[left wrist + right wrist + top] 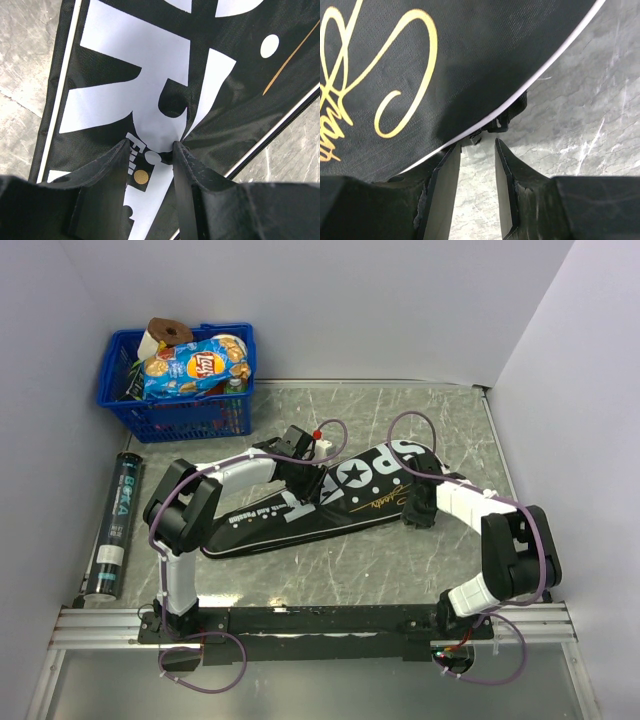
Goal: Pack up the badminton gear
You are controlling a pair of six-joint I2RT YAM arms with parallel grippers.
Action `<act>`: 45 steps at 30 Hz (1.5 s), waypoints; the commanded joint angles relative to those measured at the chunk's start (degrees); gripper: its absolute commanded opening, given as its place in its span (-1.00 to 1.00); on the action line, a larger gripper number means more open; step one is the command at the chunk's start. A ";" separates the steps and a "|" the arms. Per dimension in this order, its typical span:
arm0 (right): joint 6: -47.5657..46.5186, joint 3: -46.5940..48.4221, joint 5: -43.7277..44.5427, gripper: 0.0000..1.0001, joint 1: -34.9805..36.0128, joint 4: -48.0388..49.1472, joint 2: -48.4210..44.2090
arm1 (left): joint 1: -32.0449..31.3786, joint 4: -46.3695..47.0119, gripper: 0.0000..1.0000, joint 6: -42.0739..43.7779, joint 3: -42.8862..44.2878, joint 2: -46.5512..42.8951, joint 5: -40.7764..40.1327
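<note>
Well to the left of the left fingers (pixel 110 170), a dark cylindrical tube (pixel 112 525) lies on its side on the grey marbled table (pixel 400 560), smooth, rigid and apart from everything else. The left fingers are drawn close on the racket cover (pixel 340 510), and a pucker of cloth gathers between their tips, so they seem to pinch a fold. The cover is coarse black woven fabric with large white "SPORT" lettering, gold script and thin white piping. It lies soft and fairly flat beneath both pairs of fingers. The right fingers (pixel 512 175) stand slightly apart, holding nothing, at the cover's rounded edge, with a small black zip pull (pixel 502 120) just ahead of their tips. No rackets or shuttlecocks show, and I cannot tell whether they are inside. I judge the packing well along, with closing the cover left.
</note>
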 commanded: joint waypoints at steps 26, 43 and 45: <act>-3.00 2.50 -6.56 -1.00 4.08 6.80 1.98 | -1.63 -1.39 -0.16 -2.26 -0.64 1.40 0.65; 12.98 4.36 -28.09 -1.00 32.74 23.72 4.44 | -2.77 3.08 -0.23 -7.79 -1.78 -0.89 2.14; 16.23 1.29 -31.51 -1.00 33.71 28.39 4.17 | -2.77 5.01 -0.23 -8.93 -1.69 -0.80 3.10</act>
